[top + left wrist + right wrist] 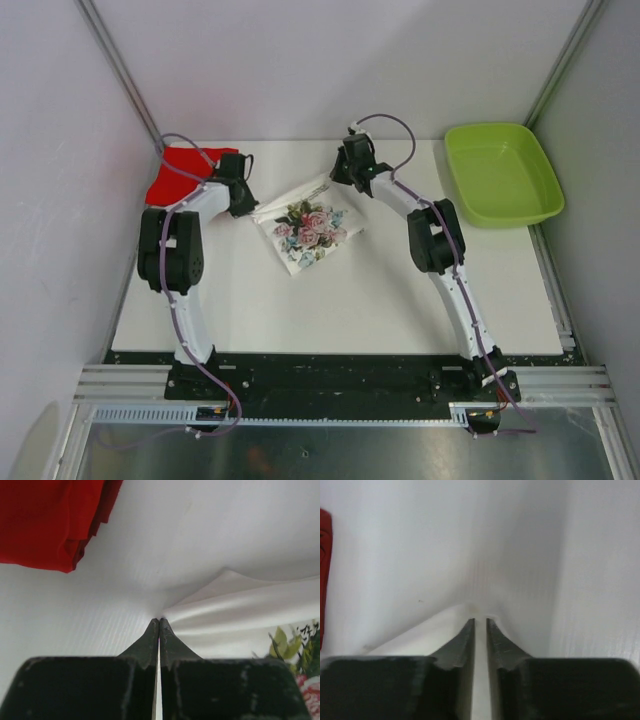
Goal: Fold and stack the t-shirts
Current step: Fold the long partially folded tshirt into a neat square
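The red t-shirt [178, 178] lies folded flat at the table's back left corner and fills the upper left of the left wrist view [45, 520]. The white t-shirt [308, 232], its flower print facing up, lies in the middle between the two arms. My left gripper [243, 207] is shut on the white shirt's left edge, and the cloth [240, 610] fans out from its tips [159, 621]. My right gripper [341, 181] sits at the shirt's far corner. Its jaws [480, 621] stand slightly apart, with the white cloth [430, 630] lying at and between the tips.
A lime-green plastic tray [545, 190] stands at the back right corner. White walls close in the table at the back and on both sides. The red shirt's edge [324, 570] shows at the far left of the right wrist view.
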Robot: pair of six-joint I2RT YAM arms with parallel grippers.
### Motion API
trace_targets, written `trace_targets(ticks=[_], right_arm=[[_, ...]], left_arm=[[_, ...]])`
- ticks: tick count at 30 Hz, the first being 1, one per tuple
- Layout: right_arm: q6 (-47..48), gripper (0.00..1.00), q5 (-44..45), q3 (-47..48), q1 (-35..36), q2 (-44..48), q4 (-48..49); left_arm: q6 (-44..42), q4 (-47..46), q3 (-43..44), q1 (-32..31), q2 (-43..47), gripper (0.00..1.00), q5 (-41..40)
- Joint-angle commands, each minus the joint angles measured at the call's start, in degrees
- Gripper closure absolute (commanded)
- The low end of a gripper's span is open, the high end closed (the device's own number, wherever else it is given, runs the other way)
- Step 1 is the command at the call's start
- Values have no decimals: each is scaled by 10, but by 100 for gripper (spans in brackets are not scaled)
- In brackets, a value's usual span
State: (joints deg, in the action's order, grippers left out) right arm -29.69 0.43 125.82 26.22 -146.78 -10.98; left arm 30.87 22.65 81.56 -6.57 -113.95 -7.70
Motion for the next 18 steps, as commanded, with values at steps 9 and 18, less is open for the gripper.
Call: trace_targets(ticks=[9,18], right_arm=[[26,42,-22,-70,-50,115,-60],[-17,57,-54,-413,-80,382,2]], left_arm=[[-13,18,22,21,-6,70,-32],[-40,22,-5,-5,118,38,-9]])
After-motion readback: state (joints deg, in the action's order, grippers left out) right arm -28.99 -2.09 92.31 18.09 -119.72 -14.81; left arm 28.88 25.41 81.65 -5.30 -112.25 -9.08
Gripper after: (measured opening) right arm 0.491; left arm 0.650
